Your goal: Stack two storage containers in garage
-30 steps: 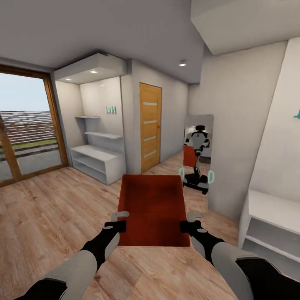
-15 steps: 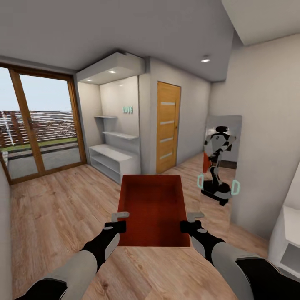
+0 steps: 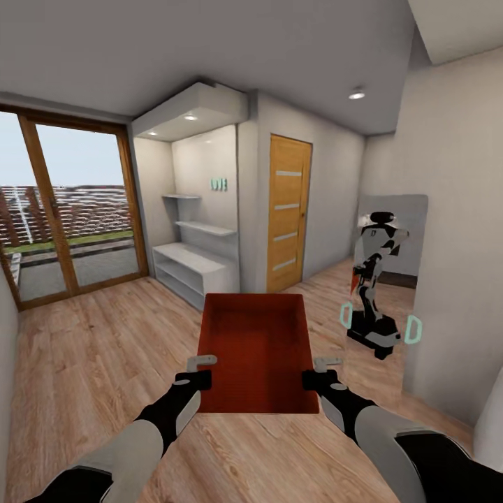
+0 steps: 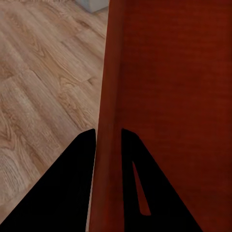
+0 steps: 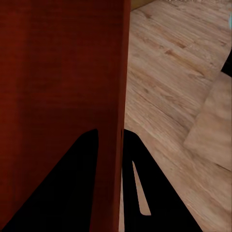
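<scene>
Over a light wood plank floor (image 3: 84,349), the left gripper (image 3: 201,370) pinches the left wall of an orange-red storage container (image 3: 255,349) held out ahead at mid-view, the right gripper (image 3: 320,372) pinches its right wall, and a wall mirror (image 3: 388,279) stands farther right

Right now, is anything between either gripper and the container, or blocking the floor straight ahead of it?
Nothing separates them: the left gripper and right gripper each straddle a side wall of the storage container. Ahead, the wood floor looks open up to the white shelf unit and closed wooden door. The garage is not in view.
</scene>
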### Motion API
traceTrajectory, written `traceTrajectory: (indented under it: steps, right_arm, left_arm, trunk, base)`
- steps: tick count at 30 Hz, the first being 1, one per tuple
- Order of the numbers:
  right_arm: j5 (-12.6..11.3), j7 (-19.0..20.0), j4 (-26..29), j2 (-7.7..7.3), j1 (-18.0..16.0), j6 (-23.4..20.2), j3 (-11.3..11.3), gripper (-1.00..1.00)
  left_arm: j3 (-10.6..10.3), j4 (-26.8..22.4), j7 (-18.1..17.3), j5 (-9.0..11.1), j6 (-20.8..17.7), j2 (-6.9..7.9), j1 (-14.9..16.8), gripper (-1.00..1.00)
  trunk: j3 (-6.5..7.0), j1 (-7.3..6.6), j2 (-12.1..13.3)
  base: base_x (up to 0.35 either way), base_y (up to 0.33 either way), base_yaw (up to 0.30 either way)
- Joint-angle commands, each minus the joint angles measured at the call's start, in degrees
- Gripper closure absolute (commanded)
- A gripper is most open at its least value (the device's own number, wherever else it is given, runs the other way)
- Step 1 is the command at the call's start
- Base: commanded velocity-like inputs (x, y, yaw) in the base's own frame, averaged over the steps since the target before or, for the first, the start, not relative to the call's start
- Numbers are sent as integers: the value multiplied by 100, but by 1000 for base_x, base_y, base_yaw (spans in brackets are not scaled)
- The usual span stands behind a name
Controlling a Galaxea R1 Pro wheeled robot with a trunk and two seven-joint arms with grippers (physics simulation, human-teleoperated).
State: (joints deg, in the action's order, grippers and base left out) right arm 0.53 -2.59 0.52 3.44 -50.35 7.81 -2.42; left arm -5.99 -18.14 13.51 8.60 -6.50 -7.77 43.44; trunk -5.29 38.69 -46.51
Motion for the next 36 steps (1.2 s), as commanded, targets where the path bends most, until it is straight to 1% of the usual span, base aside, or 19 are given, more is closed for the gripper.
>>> traceTrajectory:
  steps: [1, 16, 28, 36]
  right_arm:
    - [-35, -22, -17, -1, -1, 19, 110, 100]
    - [-35, -23, -17, 3, -1, 20, 110, 100]
    - [-35, -24, -17, -2, -2, 19, 110, 100]
    - [-35, -25, -17, -2, -4, 19, 112, 100]
  left_arm:
    - [414, -204, 82, -78, 185, 443, 6, 100]
    - [414, -202, 82, -78, 185, 443, 6, 100]
    - [414, -199, 82, -78, 185, 443, 6, 100]
    - [414, -199, 82, -78, 185, 443, 6, 100]
  trunk:
    - [-10, 5, -8]
    - [-10, 5, -8]
    - [-10, 5, -8]
    - [-10, 5, -8]
  base:
    - [318, -94, 0]
    - [318, -86, 0]
    - [321, -4, 0]
    - [322, 68, 0]
